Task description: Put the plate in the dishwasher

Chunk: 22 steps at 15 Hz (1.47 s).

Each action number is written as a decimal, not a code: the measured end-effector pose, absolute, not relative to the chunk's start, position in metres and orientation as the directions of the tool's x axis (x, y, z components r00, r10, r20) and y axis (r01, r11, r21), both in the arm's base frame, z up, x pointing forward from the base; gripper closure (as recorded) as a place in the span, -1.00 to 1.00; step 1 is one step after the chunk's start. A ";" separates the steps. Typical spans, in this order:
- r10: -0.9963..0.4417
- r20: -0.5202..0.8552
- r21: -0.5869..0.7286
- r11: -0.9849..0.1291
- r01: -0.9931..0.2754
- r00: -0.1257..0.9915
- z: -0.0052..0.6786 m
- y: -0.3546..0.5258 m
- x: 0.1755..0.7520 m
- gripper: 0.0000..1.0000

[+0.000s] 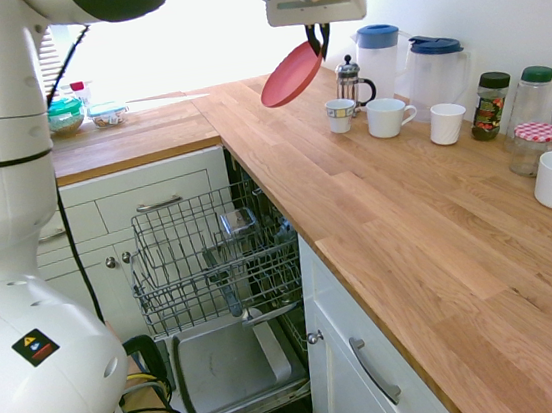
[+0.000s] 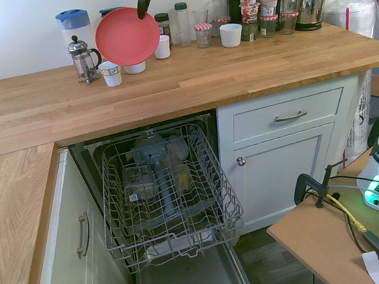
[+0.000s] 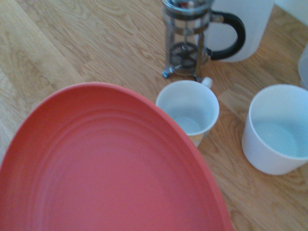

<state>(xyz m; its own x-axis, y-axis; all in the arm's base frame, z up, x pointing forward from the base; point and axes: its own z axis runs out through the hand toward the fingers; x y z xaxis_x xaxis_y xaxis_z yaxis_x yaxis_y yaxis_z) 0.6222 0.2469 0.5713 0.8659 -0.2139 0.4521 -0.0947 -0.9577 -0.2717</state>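
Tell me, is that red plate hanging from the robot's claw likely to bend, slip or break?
It probably won't bend: the plate hangs by one rim edge from the shut gripper and keeps its round shape. It looks like plastic, so likely light and not very fragile. That narrow pinch suggests it could swing or slip on the way to the dishwasher.

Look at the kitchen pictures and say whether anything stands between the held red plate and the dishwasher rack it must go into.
Nothing visible does. The tool holds the round coral-red plastic plate by its rim in the air above the wooden counter, and the built-in dishwasher's grey wire rack is pulled out over the lowered door, though some items already sit in the rack.
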 end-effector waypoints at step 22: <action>0.239 0.791 0.189 -0.971 0.146 0.563 0.527 0.406 0.385 1.00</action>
